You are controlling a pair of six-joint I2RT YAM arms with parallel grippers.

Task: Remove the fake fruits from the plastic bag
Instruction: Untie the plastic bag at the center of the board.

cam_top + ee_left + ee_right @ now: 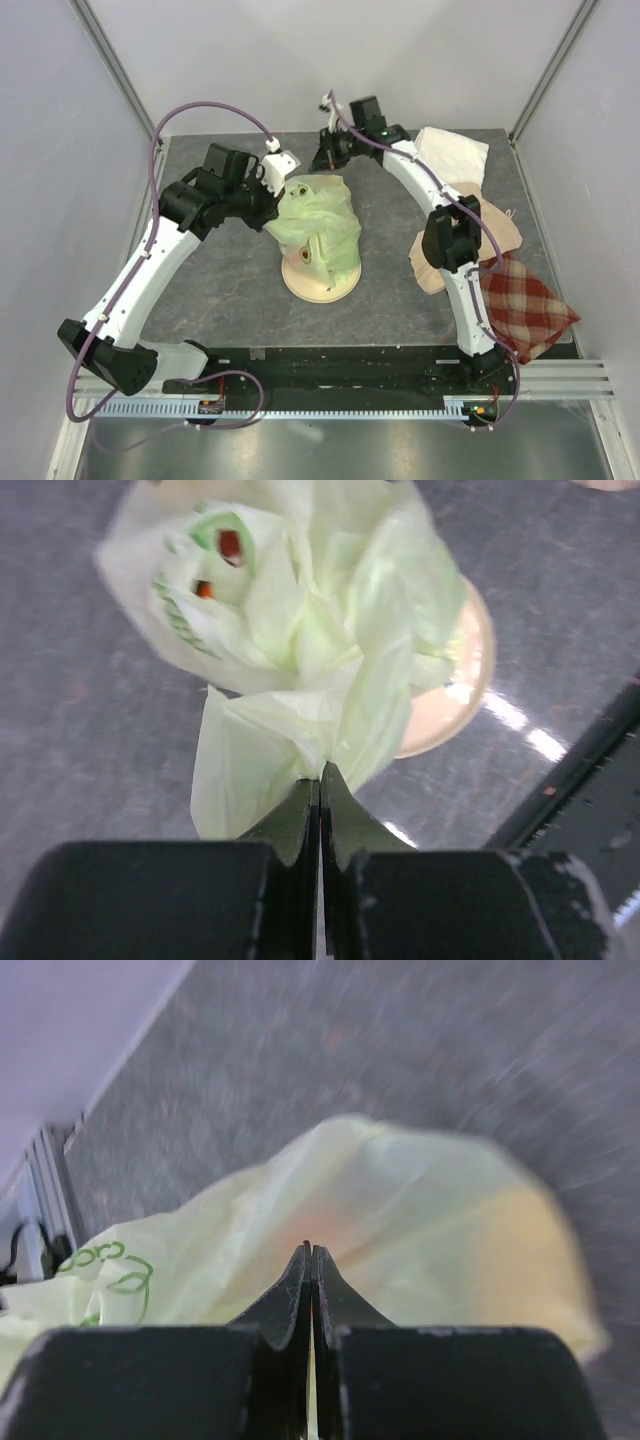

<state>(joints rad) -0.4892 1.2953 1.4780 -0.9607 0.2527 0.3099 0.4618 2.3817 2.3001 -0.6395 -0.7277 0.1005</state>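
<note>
The pale-green plastic bag (318,222) stands bunched on a round beige plate (325,288) at the table's middle. My left gripper (274,208) is shut on a gathered fold of the bag's left side; in the left wrist view the film (300,660) pinches into the fingertips (322,772). My right gripper (326,158) is shut just behind the bag's top. In the right wrist view its tips (311,1250) lie against the blurred bag (420,1230), and I see no film gathered in them. The fruits are hidden inside; only an orange-pink tint (335,1222) shows through.
A white cloth (452,150), a beige cloth (485,228) and a red plaid cloth (525,305) lie along the right side under the right arm. A black rail (350,360) runs along the near edge. Walls close in the left, back and right.
</note>
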